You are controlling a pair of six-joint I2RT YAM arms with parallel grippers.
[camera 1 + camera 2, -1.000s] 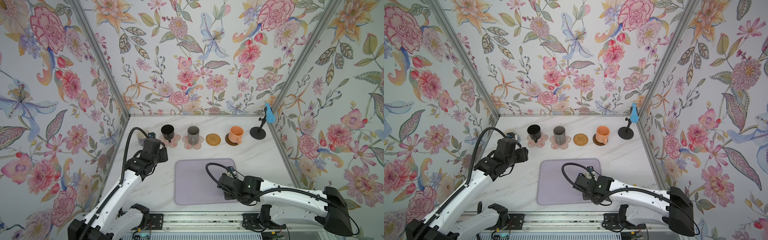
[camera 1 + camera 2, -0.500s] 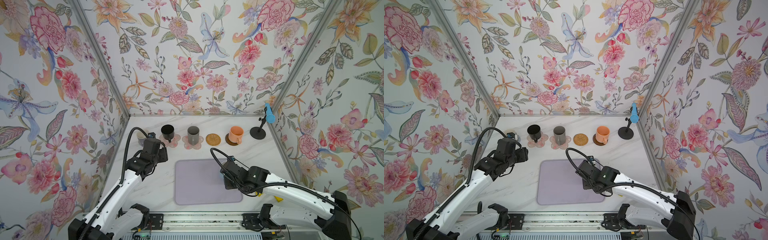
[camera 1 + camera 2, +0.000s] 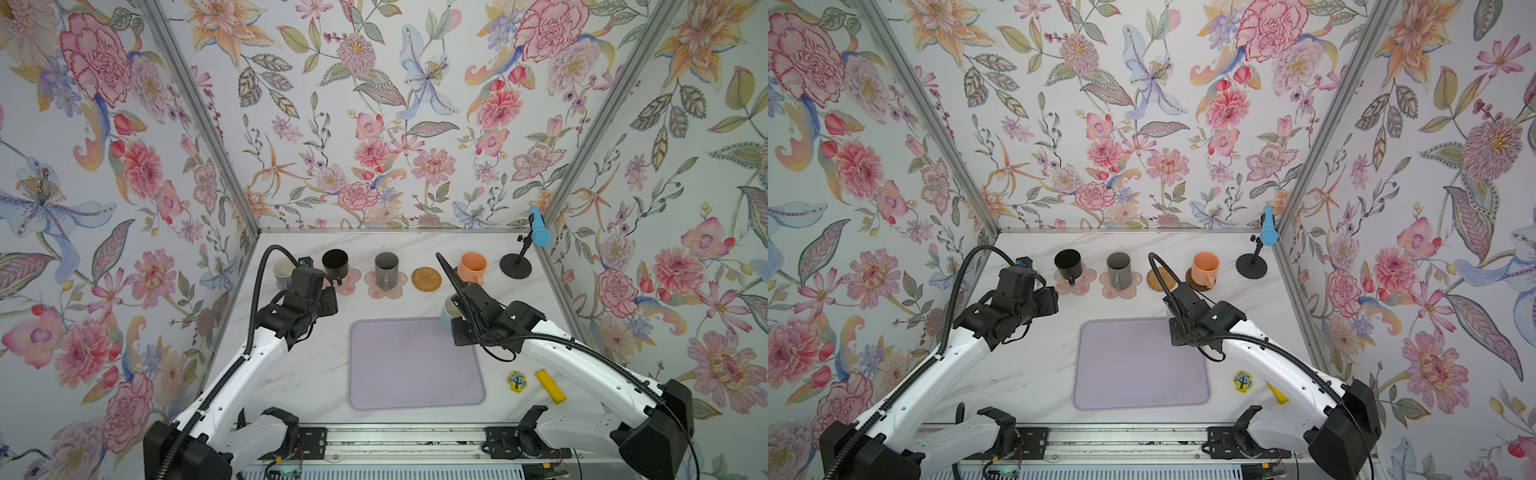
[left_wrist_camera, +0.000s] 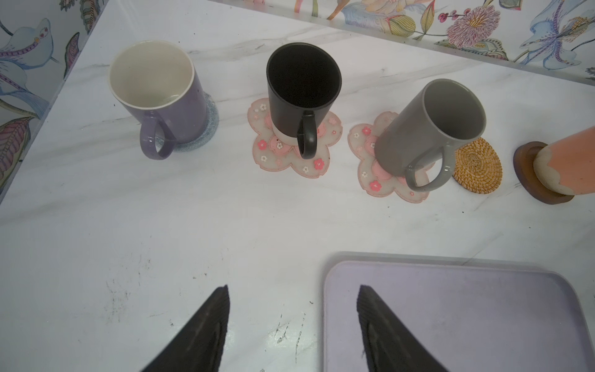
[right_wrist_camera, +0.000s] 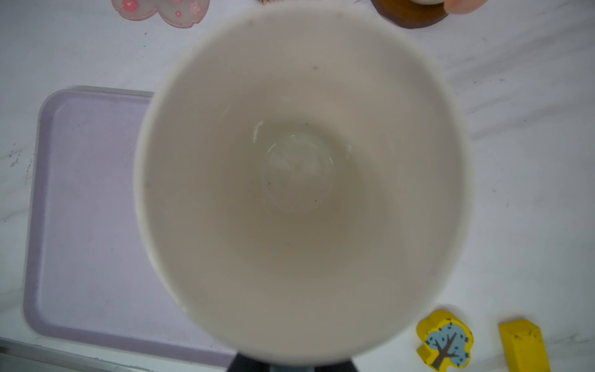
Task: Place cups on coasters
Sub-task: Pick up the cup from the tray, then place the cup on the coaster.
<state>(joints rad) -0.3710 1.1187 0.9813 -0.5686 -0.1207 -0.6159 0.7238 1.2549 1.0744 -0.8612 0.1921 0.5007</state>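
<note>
Last mug carried toward the bare coaster
Across the tabletop, from the lavender mat's lower right to its upper right corner, the light blue mug has been carried, gripped in the closed right claw, nearer the bare rattan coaster; only placement there seems left. The left claw is held wide, empty.

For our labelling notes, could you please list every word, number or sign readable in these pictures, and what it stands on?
No words, brands or numbers can be read in any view.
Tree block: a tree picture only, no text.
Yellow block: faint dark marks, too blurred to read.
</note>
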